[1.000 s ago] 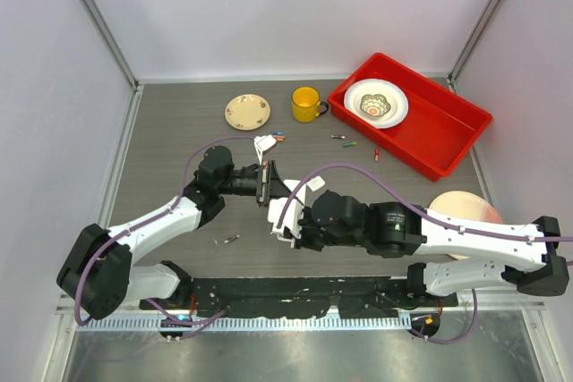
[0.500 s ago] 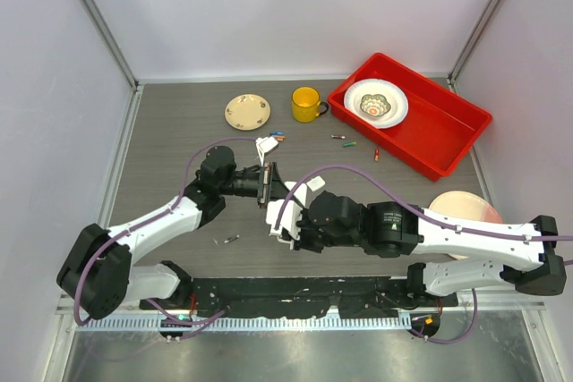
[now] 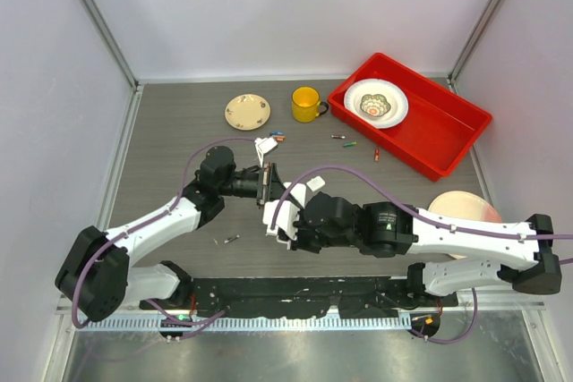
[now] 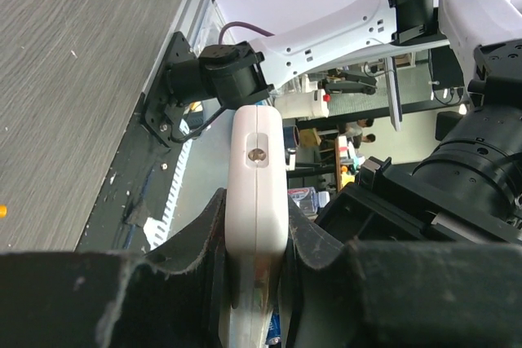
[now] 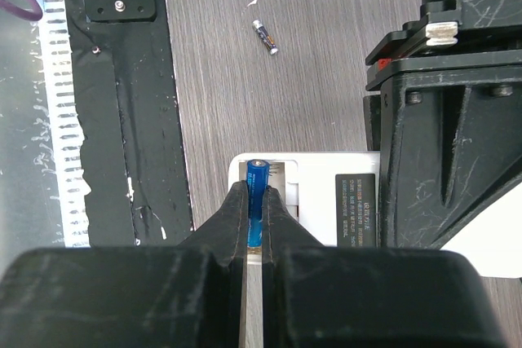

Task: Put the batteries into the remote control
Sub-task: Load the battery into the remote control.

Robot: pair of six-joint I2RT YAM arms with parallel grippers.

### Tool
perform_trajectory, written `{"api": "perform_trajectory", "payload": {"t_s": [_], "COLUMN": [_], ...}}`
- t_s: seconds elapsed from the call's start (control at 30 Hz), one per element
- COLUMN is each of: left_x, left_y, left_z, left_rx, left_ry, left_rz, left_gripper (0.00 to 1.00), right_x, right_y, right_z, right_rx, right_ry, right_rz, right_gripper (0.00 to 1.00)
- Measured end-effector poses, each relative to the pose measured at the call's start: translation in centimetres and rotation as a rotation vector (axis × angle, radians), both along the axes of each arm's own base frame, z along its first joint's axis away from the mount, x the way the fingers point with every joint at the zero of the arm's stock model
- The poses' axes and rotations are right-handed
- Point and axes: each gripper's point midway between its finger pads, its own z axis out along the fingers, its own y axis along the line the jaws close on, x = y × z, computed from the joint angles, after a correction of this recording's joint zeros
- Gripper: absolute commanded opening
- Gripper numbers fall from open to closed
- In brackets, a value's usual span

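Observation:
My left gripper (image 3: 266,189) (image 4: 257,213) is shut on the remote control (image 4: 257,169), a slim white handset held off the table. In the right wrist view the remote control (image 5: 326,193) lies back up with its battery bay open. My right gripper (image 3: 283,223) (image 5: 256,201) is shut on a blue battery (image 5: 257,189) and holds it lengthwise in the left slot of the bay. Loose batteries lie by the mug (image 3: 279,137), by the tray (image 3: 343,139) and near the front (image 3: 231,239) (image 5: 265,37).
A yellow mug (image 3: 305,103) and a small patterned plate (image 3: 247,111) stand at the back. A red tray (image 3: 448,136) holds a white bowl (image 3: 376,102). A pink plate (image 3: 466,207) lies at the right. A small white part (image 3: 264,144) lies by the left gripper.
My right arm has shifted slightly left, toward the remote control. The left gripper holds the remote control in the same place.

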Motion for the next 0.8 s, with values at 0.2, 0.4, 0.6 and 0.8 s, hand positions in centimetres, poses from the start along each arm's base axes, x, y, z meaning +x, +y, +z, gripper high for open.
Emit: {"api": "perform_trajectory", "payload": {"t_s": [0.2, 0.4, 0.6, 0.8], "left_x": [-0.10, -0.11, -0.21, -0.30], "left_y": [0.17, 0.25, 0.25, 0.23], "left_z": [-0.34, -0.65, -0.64, -0.62], "left_rx": [0.015, 0.026, 0.026, 0.025], "left_ry": [-0.014, -0.017, -0.016, -0.014], "left_rz": [0.003, 0.005, 0.000, -0.003], "left_gripper": [0.00, 0.00, 0.00, 0.00], "right_x": [0.00, -0.10, -0.38, -0.49], "right_y": [0.18, 0.26, 0.23, 0.08], "right_z": [-0.51, -0.82, -0.75, -0.66], "right_rx": [-0.021, -0.041, -0.052, -0.063], "right_ry": [0.004, 0.000, -0.019, -0.033], "right_rz": [0.001, 0.002, 0.017, 0.020], "right_gripper": [0.01, 0.01, 0.01, 0.03]}}
